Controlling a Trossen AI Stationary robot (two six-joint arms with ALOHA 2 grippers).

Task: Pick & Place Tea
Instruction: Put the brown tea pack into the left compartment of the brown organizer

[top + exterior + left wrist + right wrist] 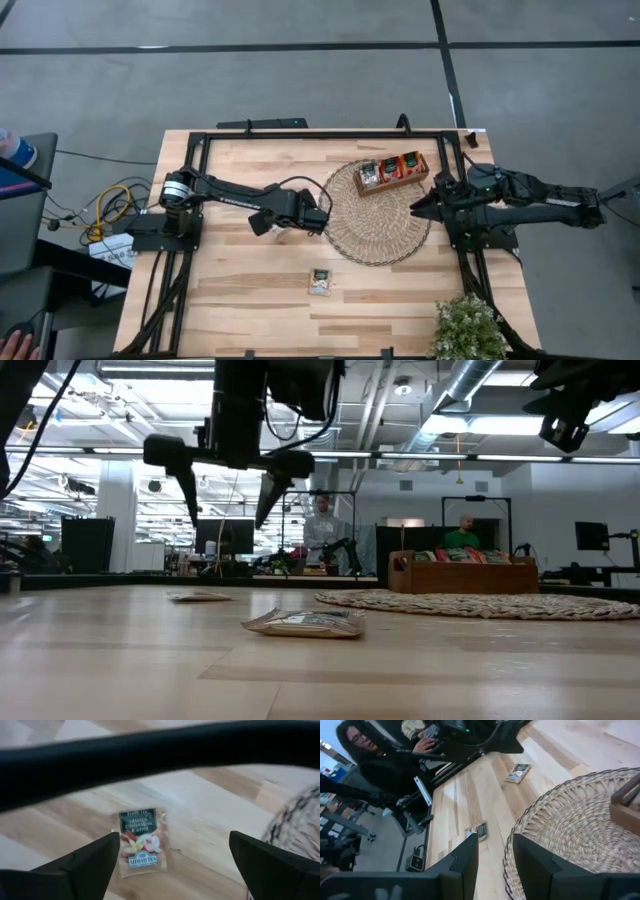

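Fingers: left gripper (228, 500) spread wide, empty, above one tea sachet (139, 843); right gripper (495, 857) slightly parted, empty. Tray (392, 172) holds several sachets. Outstanding: two on the worktop (250, 290), second sachet (320, 282) near its front edge.

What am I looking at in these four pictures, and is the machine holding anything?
You see two robot arms at a wooden table. One picture looks down from above, one looks level across the tabletop, and two come from cameras on the arms' wrists. The left gripper hangs open above a tea sachet lying on the wood, holding nothing. A second sachet lies nearer the table's front edge. The right gripper waits over the edge of the round woven mat, also empty. On the mat stands a wooden tray with more sachets. A potted plant sits at one corner.
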